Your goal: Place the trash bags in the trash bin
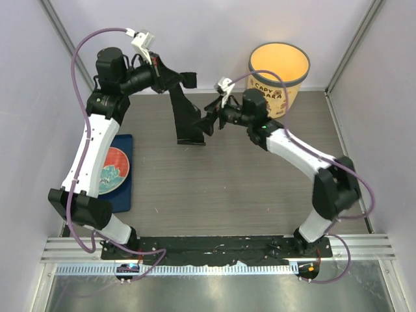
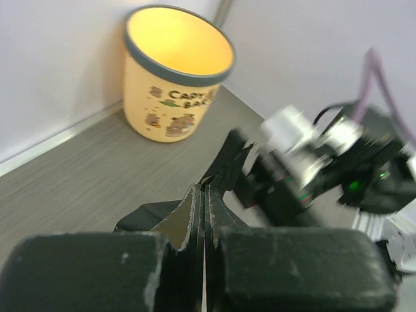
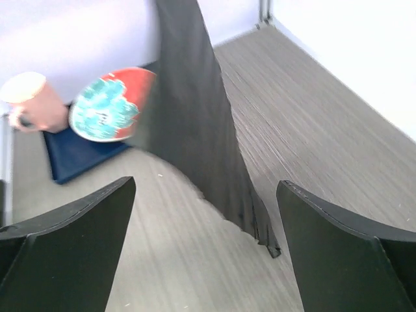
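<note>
My left tool (image 2: 207,270) clenched on pleated top edge of trash bag (image 1: 186,116); black film hangs from it as long strip down toward table (image 1: 247,195). My right tool (image 3: 205,188) spread wide, strip between fingers, no contact that I can see. Far right corner: trash bin (image 1: 279,68) upright, well apart from bag. At left: plate (image 3: 107,104), cup (image 3: 29,97), blue mat (image 3: 71,159).

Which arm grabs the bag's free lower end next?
Right, likely: the right gripper is open, the bag hanging just ahead; the left gripper is shut on the bag's top.
</note>
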`<state>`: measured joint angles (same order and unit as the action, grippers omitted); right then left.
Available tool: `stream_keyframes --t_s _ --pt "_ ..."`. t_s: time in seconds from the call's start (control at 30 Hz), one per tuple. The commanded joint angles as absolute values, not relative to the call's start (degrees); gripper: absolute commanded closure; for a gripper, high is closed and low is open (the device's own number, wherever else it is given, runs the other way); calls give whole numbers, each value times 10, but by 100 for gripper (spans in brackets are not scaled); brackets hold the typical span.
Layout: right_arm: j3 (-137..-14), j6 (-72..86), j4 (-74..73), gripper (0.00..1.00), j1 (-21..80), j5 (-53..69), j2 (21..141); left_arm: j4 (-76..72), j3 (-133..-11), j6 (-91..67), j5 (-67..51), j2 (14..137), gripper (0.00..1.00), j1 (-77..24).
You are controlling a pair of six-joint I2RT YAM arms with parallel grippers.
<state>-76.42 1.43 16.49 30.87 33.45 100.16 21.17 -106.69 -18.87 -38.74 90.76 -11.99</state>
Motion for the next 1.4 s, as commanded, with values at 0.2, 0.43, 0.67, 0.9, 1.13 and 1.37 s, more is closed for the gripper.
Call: stream_keyframes --t_s 0.2,0.43,0.67,0.9,1.13,1.37 --pt "-758 -17 4 12 289 339 746 48 -941 -193 -648 853 100 -138" --pt "-774 -33 -47 16 292 372 724 -68 -904 -304 -670 849 100 -178" --pt "-784 -64 -54 34 297 324 717 -63 -909 -306 -683 846 100 -221" --pt "-785 -72 -46 99 297 320 684 -40 -920 -301 -673 845 100 -235" --pt "-786 -110 -47 99 297 273 642 32 -941 -254 -650 839 100 -240" --pt "-780 -206 -188 37 297 329 613 24 -947 -249 -656 837 100 -240"
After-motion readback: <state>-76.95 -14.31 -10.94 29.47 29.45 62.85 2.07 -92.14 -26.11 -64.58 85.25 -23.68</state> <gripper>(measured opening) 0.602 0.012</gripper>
